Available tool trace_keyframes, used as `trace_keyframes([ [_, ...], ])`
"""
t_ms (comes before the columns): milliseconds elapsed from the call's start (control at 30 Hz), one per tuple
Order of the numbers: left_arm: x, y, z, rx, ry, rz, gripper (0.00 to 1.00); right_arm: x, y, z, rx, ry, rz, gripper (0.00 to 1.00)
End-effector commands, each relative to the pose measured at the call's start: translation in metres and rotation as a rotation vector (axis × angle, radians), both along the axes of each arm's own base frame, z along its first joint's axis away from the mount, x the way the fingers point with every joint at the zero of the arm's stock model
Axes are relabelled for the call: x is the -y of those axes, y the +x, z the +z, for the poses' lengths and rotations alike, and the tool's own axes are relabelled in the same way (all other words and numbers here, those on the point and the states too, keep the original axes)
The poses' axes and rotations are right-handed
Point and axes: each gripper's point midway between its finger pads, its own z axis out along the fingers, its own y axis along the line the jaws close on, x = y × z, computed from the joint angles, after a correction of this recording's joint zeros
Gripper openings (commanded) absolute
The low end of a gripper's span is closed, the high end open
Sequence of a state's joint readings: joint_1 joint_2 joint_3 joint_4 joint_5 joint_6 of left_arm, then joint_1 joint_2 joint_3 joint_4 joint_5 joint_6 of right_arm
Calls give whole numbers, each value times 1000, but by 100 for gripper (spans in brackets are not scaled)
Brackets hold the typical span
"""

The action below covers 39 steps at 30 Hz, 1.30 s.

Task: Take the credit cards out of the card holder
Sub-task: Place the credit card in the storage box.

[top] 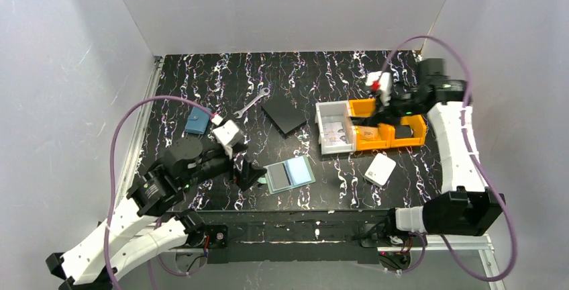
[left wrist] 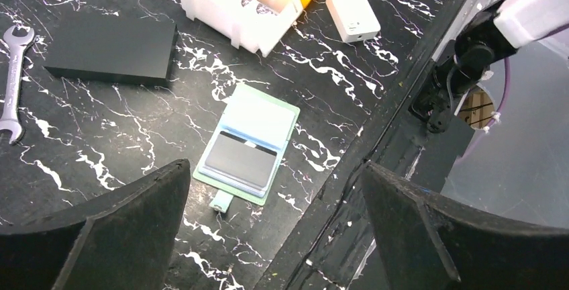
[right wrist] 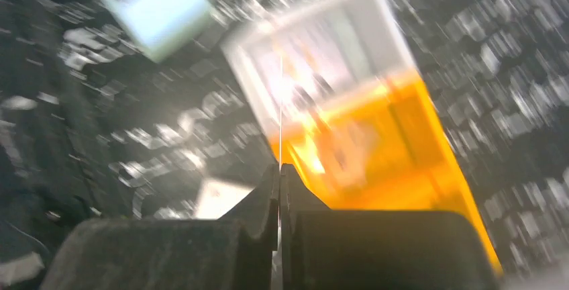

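- The left gripper (left wrist: 275,166) hung with its two fingers (left wrist: 121,229) spread wide and nothing between them, low in the left wrist view.
- The card holder (left wrist: 247,146) lay open and flat on the black marbled table (left wrist: 87,135), at the centre of that view, above the gap between the fingers and apart from both.
- From above, the holder sat at the lower middle of the frame, just right of the left gripper.
- One half of it showed a dark grey panel (left wrist: 240,159), the other pale blue. I could not tell whether a credit card sat in either.
- The right gripper (top: 385,104) hovered over the orange bins (top: 402,132) at the upper right.
- Its jaws were pressed together.
- A thin pale line (right wrist: 278,102) rose from between the tips. The view was too blurred to name it.
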State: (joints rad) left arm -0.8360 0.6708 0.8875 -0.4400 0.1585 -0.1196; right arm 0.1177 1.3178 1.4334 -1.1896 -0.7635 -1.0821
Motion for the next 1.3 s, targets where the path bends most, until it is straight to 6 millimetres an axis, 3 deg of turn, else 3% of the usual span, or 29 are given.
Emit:
trace_keyframes([
  [0, -15, -3, -30, -21, 50, 42, 98, 108, 21, -1, 71, -192, -137, 1],
  [133, -26, -4, -48, -11, 107, 52, 98, 194, 47, -11, 35, -225, -342, 1],
  [200, -28, -2, -52, 9, 114, 55, 98, 220, 58, -24, -15, -210, -400, 1],
  [267, -26, 1, -59, 19, 117, 53, 98, 230, 64, -35, -64, -202, -422, 1],
  [467, -21, 8, -75, 30, 128, 55, 98, 232, 96, -67, -72, -144, -453, 1],
  [533, -25, 8, -76, 37, 133, 64, 98, 210, 109, -92, -120, -151, -394, 1],
  [633, -26, 8, -77, 37, 139, 68, 99, 199, 122, -110, -153, -155, -390, 1],
  [800, -25, 8, -79, 31, 149, 62, 99, 184, 114, -146, -280, -199, -317, 1],
  [1067, -24, 8, -80, 28, 153, 57, 99, 197, 114, -170, -342, -277, -362, 3],
  [1267, -23, 7, -82, 23, 155, 50, 99, 201, 117, -173, -344, -287, -398, 13],
])
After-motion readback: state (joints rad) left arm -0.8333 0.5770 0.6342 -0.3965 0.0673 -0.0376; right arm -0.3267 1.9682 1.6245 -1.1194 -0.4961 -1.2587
